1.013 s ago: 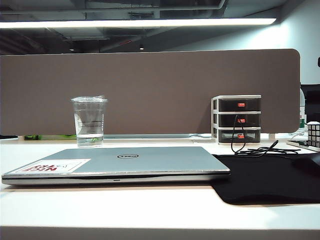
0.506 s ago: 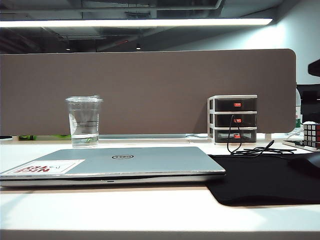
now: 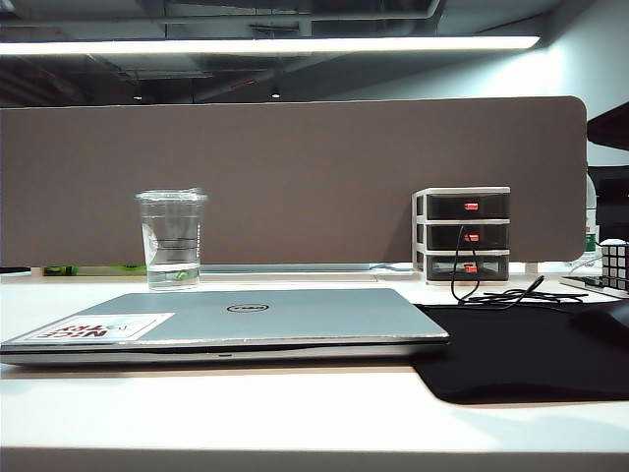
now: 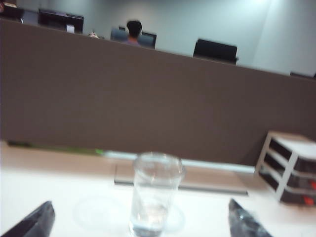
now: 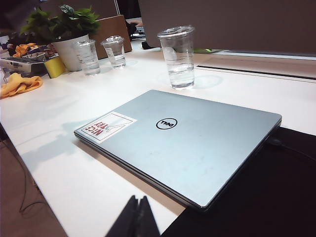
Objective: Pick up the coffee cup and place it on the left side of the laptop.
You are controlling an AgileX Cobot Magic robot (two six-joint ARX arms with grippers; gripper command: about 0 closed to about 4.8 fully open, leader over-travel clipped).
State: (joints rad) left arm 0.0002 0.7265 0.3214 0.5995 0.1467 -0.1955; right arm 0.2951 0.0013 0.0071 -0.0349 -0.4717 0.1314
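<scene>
Coffee cup (image 3: 173, 240) stands upright on the white desk (image 3: 295, 413), clear plastic with a little water at the bottom, just behind the far left part of the laptop (image 3: 231, 323); from my exterior view it sits at about ten o'clock of the closed lid. I see the laptop lying flat and shut, its white sticker with red letters (image 3: 98, 327) at the near left corner and the round logo (image 3: 248, 308) near the middle. A black mat (image 3: 531, 354) lies against the laptop's three o'clock edge, and beyond it, at about two o'clock, stands a small white drawer unit (image 3: 463, 234) with a black cable (image 3: 491, 293) trailing down from it. A brown partition (image 3: 295, 177) closes off the back of the desk. Through the left wrist camera I see the left gripper (image 4: 140, 222) spread wide, its two dark fingertips (image 4: 34, 222) at either side of the cup (image 4: 155, 195), well clear of it and not touching. Through the right wrist camera the right gripper (image 5: 138, 217) hangs low at the near edge of the desk beside the laptop (image 5: 182, 143), fingers pressed together and empty. Past the cup (image 5: 177, 57) in that view stand two more clear cups (image 5: 101, 53) and a potted plant (image 5: 66, 32).
</scene>
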